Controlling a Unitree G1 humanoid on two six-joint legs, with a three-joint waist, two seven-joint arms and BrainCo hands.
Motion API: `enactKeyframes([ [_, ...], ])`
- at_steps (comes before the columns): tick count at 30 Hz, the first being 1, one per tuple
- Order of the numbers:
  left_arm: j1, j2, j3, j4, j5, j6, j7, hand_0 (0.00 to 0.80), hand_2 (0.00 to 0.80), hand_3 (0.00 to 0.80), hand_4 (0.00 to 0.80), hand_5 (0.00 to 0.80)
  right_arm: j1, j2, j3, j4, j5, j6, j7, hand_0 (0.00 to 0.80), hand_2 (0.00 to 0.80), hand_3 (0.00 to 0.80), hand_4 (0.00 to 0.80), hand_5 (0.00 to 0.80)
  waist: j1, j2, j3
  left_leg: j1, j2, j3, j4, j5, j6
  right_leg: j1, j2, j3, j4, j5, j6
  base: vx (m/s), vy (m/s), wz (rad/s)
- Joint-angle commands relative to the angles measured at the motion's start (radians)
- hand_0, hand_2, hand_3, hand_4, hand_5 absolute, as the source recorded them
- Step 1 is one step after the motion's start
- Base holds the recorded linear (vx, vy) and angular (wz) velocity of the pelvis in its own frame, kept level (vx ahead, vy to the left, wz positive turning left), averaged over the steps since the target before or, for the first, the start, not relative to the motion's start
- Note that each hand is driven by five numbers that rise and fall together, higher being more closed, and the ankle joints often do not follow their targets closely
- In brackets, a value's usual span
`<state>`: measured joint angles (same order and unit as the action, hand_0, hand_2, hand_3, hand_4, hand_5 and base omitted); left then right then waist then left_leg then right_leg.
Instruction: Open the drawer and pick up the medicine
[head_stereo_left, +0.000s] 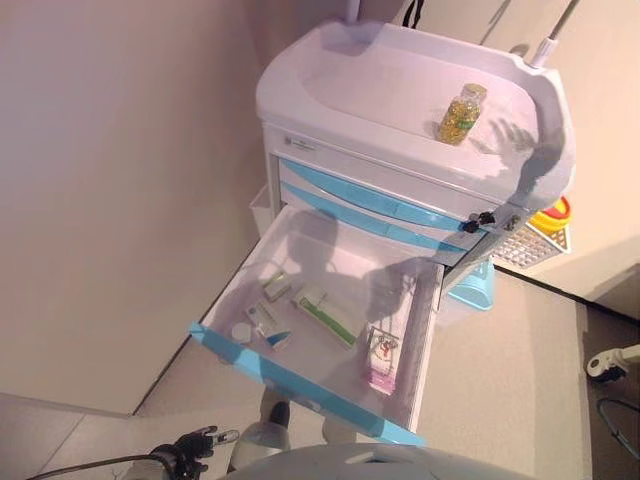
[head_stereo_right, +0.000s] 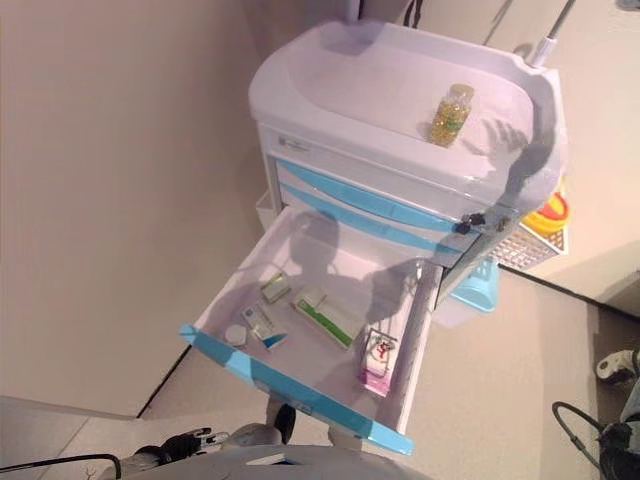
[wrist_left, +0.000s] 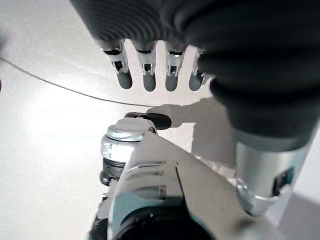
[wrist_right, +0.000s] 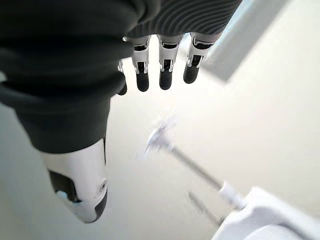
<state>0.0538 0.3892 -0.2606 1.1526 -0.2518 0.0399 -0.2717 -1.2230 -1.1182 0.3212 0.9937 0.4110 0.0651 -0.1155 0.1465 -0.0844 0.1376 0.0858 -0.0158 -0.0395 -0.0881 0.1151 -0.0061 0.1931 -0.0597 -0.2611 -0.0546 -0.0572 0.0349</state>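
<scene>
A white medical cart (head_stereo_left: 370, 95) with blue drawer fronts stands before me. Its lower drawer (head_stereo_left: 300, 385) is pulled wide open. Inside lie a green-and-white medicine box (head_stereo_left: 325, 313), a pink box (head_stereo_left: 381, 360), a small green box (head_stereo_left: 277, 286), a blue-and-white box (head_stereo_left: 266, 322) and a round white lid (head_stereo_left: 242, 332). A bottle of yellow capsules (head_stereo_left: 461, 113) stands on the cart top. My left hand (head_stereo_left: 195, 442) hangs low, below and left of the drawer, its fingers (wrist_left: 150, 75) straight and empty. My right hand's fingers (wrist_right: 165, 75) point outward and slightly up, toward the wall, holding nothing.
A beige wall runs along the cart's left. On the cart's right side hang a white mesh basket (head_stereo_left: 525, 245) and a yellow container (head_stereo_left: 552, 213), with a light blue bin (head_stereo_left: 478, 285) below. A white wheeled part (head_stereo_left: 612, 362) lies on the floor at the right.
</scene>
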Motion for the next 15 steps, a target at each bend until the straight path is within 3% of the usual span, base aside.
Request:
enactKeyframes([
  [1, 0.004, 0.014, -0.038, 0.024, 0.045, -0.009, -0.016, 0.000, 0.000, 0.000, 0.000, 0.000, 0.136, -0.051, -0.101, -0.083, 0.053, -0.072, -0.034, 0.000, 0.000, 0.000, 0.000, 0.000, -0.024, 0.003, -0.048, 0.061, -0.043, 0.056, 0.010, -0.147, 0.034, -0.071, -0.020, 0.035, 0.079, 0.042, 0.052, -0.055, -0.038, -0.32],
  [4, -0.004, 0.009, -0.046, 0.013, 0.052, -0.007, -0.016, 0.000, 0.000, 0.000, 0.000, 0.000, 0.372, 0.005, -0.265, -0.146, 0.047, -0.103, 0.008, 0.000, 0.000, 0.000, 0.000, 0.000, -0.053, 0.005, -0.037, 0.064, -0.040, 0.080, 0.014, -0.156, 0.039, -0.083, -0.015, 0.067, 0.083, 0.043, 0.052, -0.059, -0.044, -0.42],
  [7, -0.018, -0.004, -0.043, 0.000, 0.053, 0.000, -0.006, 0.000, 0.000, 0.000, 0.000, 0.000, 0.643, 0.116, -0.391, -0.243, 0.016, -0.149, 0.064, 0.000, 0.000, 0.000, 0.000, 0.000, -0.097, 0.012, -0.020, 0.062, -0.033, 0.109, 0.017, -0.161, 0.045, -0.100, -0.007, 0.103, 0.088, 0.047, 0.050, -0.069, -0.056, -0.43],
  [8, -0.022, -0.007, -0.038, -0.006, 0.052, 0.002, -0.004, 0.000, 0.000, 0.000, 0.000, 0.000, 0.731, 0.164, -0.412, -0.280, 0.003, -0.182, 0.066, 0.000, 0.000, 0.000, 0.000, 0.000, -0.112, 0.015, -0.014, 0.062, -0.030, 0.118, 0.015, -0.162, 0.047, -0.106, -0.006, 0.111, 0.088, 0.050, 0.050, -0.058, -0.057, -0.52],
  [15, -0.040, -0.042, -0.012, -0.028, 0.056, 0.002, 0.017, 0.000, 0.000, 0.000, 0.000, 0.000, 1.023, 0.415, -0.417, -0.392, -0.063, -0.212, 0.107, 0.000, 0.000, 0.000, 0.000, 0.000, -0.172, 0.029, 0.008, 0.053, -0.017, 0.172, 0.014, -0.164, 0.047, -0.128, 0.001, 0.150, 0.070, 0.067, 0.052, -0.059, -0.050, -0.48],
])
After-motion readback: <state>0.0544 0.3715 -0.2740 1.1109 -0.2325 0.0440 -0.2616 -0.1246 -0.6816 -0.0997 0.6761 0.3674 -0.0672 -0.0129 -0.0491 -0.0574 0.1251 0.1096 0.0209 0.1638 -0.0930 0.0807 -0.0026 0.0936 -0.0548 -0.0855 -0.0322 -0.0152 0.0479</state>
